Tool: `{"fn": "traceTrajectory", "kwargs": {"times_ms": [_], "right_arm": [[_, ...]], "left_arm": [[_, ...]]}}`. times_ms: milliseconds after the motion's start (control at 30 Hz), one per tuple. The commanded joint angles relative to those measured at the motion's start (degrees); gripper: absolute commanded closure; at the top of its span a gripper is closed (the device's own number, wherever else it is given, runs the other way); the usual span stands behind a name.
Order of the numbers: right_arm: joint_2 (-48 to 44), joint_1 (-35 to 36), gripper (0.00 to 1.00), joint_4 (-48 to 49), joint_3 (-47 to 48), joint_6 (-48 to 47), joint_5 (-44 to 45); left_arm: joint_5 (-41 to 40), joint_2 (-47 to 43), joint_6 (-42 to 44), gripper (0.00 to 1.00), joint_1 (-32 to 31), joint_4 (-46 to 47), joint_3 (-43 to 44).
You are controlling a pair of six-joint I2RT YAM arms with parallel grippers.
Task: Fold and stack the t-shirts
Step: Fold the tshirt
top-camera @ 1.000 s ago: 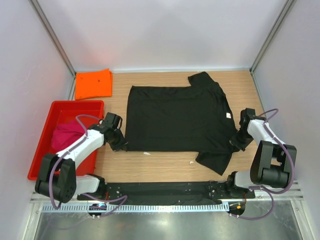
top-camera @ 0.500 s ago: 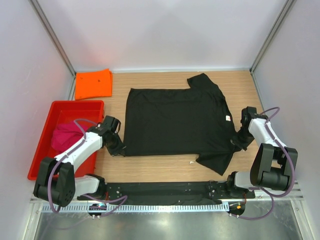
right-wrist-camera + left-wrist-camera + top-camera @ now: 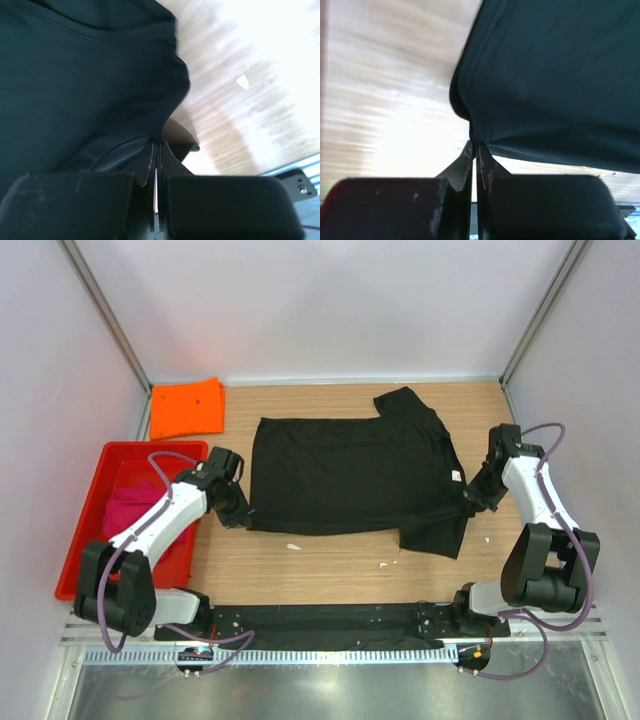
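The light wooden bench [image 3: 330, 560] was enclosed by plain white panel walls [image 3: 320, 310] on three sides. Grey metal corner posts [image 3: 105, 315] framed the rear wall. Lighting was even and bright.

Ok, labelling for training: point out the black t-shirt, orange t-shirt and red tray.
black t-shirt [image 3: 350, 475], top view, mid body
orange t-shirt [image 3: 186, 408], top view, its centre
red tray [image 3: 150, 447], top view, far rim

Left arm [image 3: 160, 523] and right arm [image 3: 530, 492]: white links, black joints, looped purple cables [image 3: 165, 454]; left pincer [image 3: 475, 149] black, blocky.
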Motion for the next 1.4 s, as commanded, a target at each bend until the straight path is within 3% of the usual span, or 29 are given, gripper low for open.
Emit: {"fn": "traceTrajectory", "kwargs": {"times_ms": [0, 700, 1367], "right_arm": [[2.45, 0.92, 0.99, 0.66, 6.30, -1.85, -0.41], [18.27, 2.15, 0.99, 1.19, 25.21, -1.85, -4.46], [24.34, 2.06, 0.99, 1.45, 28.12, -1.42, -3.05]], "left_arm": [[-1.97, 2.58, 2.24, 1.00, 0.40, -0.97, 4.79], [-1.80, 17.08, 3.56, 1.00, 4.53, -0.89, 18.15], [1.54, 26.57, 4.53, 1.00, 4.71, 0.61, 25.80]]}}
